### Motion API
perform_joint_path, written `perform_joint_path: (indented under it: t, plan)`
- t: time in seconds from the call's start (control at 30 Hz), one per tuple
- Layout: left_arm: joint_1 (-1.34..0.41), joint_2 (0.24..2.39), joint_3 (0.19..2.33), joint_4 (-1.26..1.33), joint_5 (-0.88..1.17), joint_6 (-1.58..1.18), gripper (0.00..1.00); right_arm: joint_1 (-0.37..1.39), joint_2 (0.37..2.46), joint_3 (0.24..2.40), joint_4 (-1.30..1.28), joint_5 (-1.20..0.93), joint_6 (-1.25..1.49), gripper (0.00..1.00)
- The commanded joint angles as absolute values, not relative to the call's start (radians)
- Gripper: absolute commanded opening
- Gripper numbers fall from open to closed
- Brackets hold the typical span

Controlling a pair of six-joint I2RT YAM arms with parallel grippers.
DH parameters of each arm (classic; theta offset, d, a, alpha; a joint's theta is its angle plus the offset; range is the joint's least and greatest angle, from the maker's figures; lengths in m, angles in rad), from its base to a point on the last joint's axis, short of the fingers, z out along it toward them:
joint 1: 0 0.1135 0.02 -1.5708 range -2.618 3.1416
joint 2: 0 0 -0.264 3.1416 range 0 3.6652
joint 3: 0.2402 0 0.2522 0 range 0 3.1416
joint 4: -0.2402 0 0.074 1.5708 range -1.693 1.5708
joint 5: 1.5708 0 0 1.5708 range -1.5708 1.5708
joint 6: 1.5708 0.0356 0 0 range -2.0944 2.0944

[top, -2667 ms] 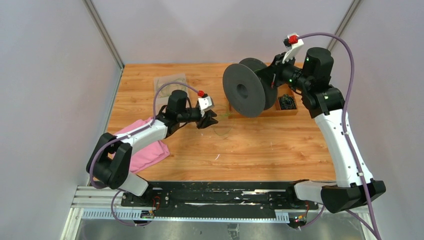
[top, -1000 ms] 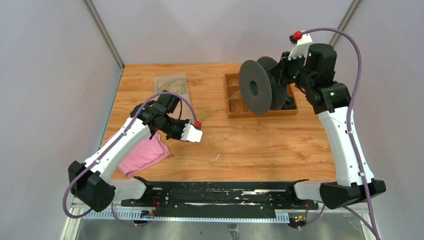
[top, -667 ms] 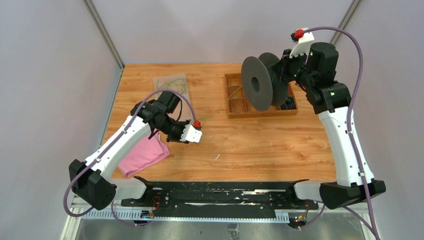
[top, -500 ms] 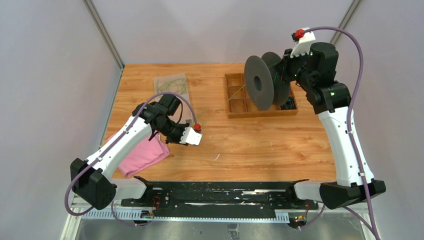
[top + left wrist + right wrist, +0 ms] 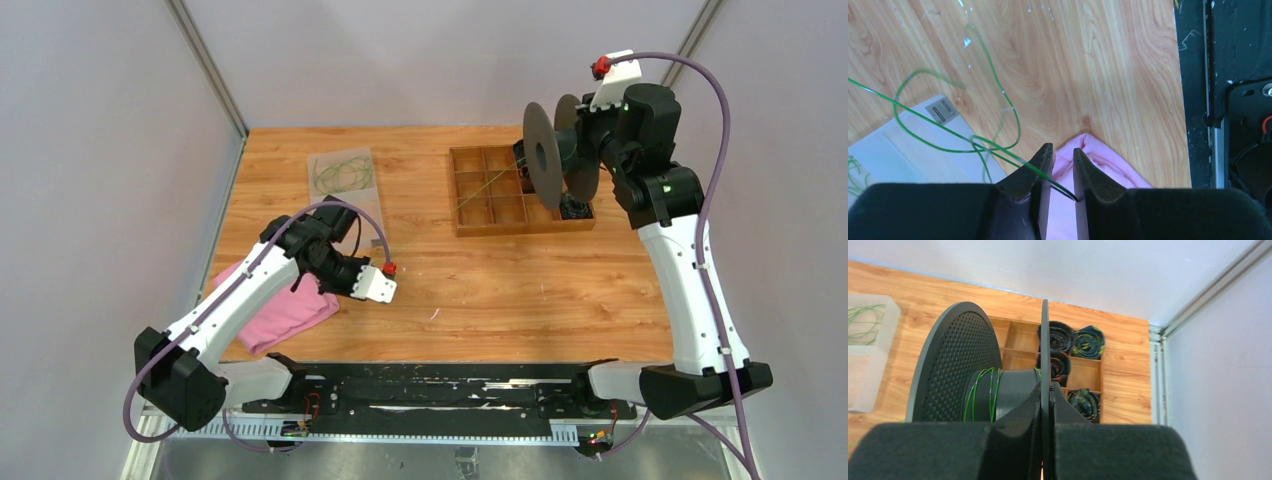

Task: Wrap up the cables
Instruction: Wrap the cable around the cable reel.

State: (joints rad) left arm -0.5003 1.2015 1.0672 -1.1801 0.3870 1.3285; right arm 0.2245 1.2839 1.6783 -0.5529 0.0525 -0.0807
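Observation:
The cable (image 5: 480,190) is a thin green wire running from the black spool (image 5: 543,155) down-left over the table. My right gripper (image 5: 580,150) is shut on the spool's rear flange and holds it on edge above the wooden tray (image 5: 470,228). In the right wrist view the gripper (image 5: 1046,385) pinches the flange, and a few green turns (image 5: 980,395) lie on the hub of the spool (image 5: 955,355). My left gripper (image 5: 345,283) hovers at the table's left. In the left wrist view the gripper (image 5: 1063,150) shows a narrow gap, with the cable (image 5: 948,132) crossing its left finger and ending between the jaws.
A clear box (image 5: 343,175) with more green wire lies at the back left. A pink cloth (image 5: 285,310) lies under the left arm, and shows below the fingers in the left wrist view (image 5: 1108,165). Coiled dark bundles (image 5: 1088,342) sit in the tray's right compartments.
My right gripper has carried the spool to the right and turned it more edge-on, uncovering the tray. My left gripper has drawn back toward the near left, over the pink cloth.

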Motion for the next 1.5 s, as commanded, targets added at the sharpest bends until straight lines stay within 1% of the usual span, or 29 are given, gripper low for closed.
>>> perform_joint_path:
  t: [0.0, 0.13, 0.27, 0.43, 0.63, 0.7, 0.77, 0.97, 1.1, 1.17, 1.2, 1.27, 1.37, 1.47]
  plan:
    - [-0.492, 1.182, 1.061, -1.222, 0.282, 1.319, 0.26, 0.205, 1.232, 1.701, -0.42, 0.191, -0.174, 0.01]
    - [-0.491, 1.181, 1.067, -1.241, 0.204, 1.31, 0.25, 0.201, 1.221, 1.699, -0.399, 0.236, -0.221, 0.01]
    - [-0.483, 1.183, 1.06, -1.254, 0.075, 1.308, 0.25, 0.197, 1.217, 1.699, -0.38, 0.274, -0.266, 0.0]
    - [-0.469, 1.187, 1.057, -1.257, -0.058, 1.304, 0.28, 0.196, 1.215, 1.701, -0.373, 0.285, -0.302, 0.0]
    - [-0.452, 1.196, 1.07, -1.262, -0.071, 1.314, 0.31, 0.196, 1.216, 1.698, -0.386, 0.23, -0.304, 0.01]
    - [-0.448, 1.201, 1.094, -1.274, -0.025, 1.32, 0.32, 0.197, 1.22, 1.697, -0.397, 0.203, -0.298, 0.01]
    - [-0.442, 1.205, 1.126, -1.287, 0.07, 1.324, 0.33, 0.198, 1.224, 1.694, -0.405, 0.179, -0.289, 0.01]
    - [-0.441, 1.236, 1.215, -1.343, 0.359, 1.363, 0.41, 0.199, 1.233, 1.672, -0.417, 0.128, -0.266, 0.01]
    - [-0.44, 1.271, 1.238, -1.342, 0.488, 1.375, 0.53, 0.2, 1.235, 1.669, -0.429, 0.084, -0.247, 0.01]
    - [-0.441, 1.301, 1.258, -1.341, 0.546, 1.37, 0.61, 0.202, 1.236, 1.669, -0.436, 0.058, -0.233, 0.01]
    - [-0.44, 1.32, 1.277, -1.341, 0.572, 1.364, 0.67, 0.203, 1.236, 1.668, -0.439, 0.042, -0.225, 0.01]
    - [-0.44, 1.364, 1.307, -1.343, 0.616, 1.355, 0.73, 0.204, 1.236, 1.668, -0.446, 0.018, -0.208, 0.01]
    - [-0.44, 1.416, 1.349, -1.342, 0.68, 1.349, 0.78, 0.21, 1.239, 1.664, -0.46, -0.01, -0.185, 0.01]
    - [-0.44, 1.47, 1.404, -1.339, 0.766, 1.322, 0.79, 0.216, 1.24, 1.664, -0.476, -0.04, -0.158, 0.01]
